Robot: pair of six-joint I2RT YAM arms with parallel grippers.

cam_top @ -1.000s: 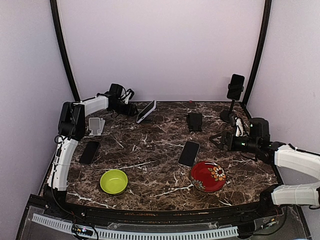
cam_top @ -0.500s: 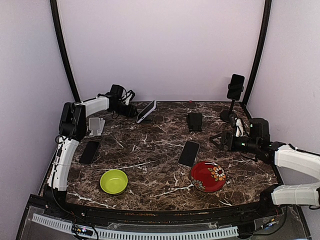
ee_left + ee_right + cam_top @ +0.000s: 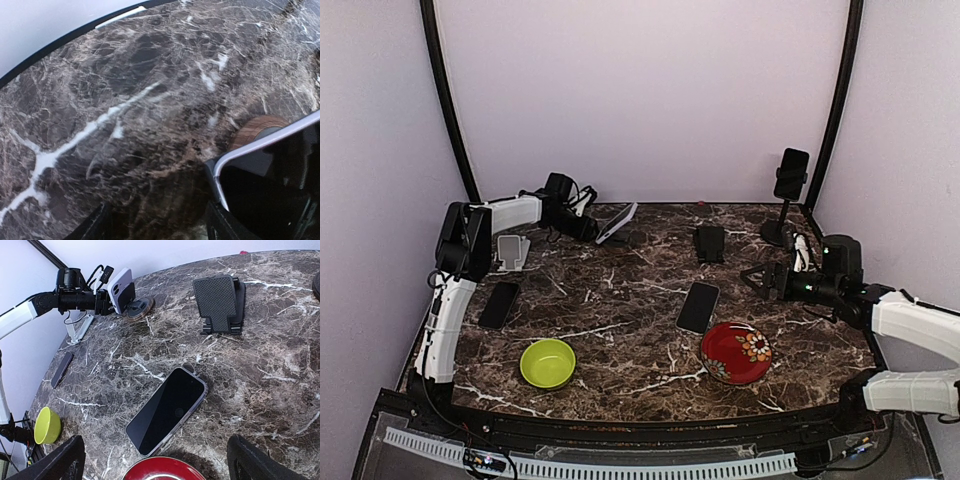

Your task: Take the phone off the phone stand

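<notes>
A white-backed phone (image 3: 617,222) leans on a phone stand with a round wooden base (image 3: 139,307) at the back left. My left gripper (image 3: 582,225) sits right beside it, on its left. In the left wrist view the phone's silver edge (image 3: 265,145) and dark screen lie against my right finger (image 3: 217,225). Only marble shows between the two fingers of the left gripper (image 3: 155,230), which stands open. The right gripper (image 3: 760,280) hovers open at the right, above a flat phone (image 3: 167,410). It holds nothing.
A black phone (image 3: 791,173) is clamped on a tall stand at the back right. An empty black stand (image 3: 710,243), an empty silver stand (image 3: 510,250), a dark phone (image 3: 499,304), a green bowl (image 3: 548,362) and a red plate (image 3: 736,352) sit on the table.
The left gripper has slid right up to the leaning phone, its jaws narrowing a little. The phone now looks tipped flatter. The right arm has barely moved.
</notes>
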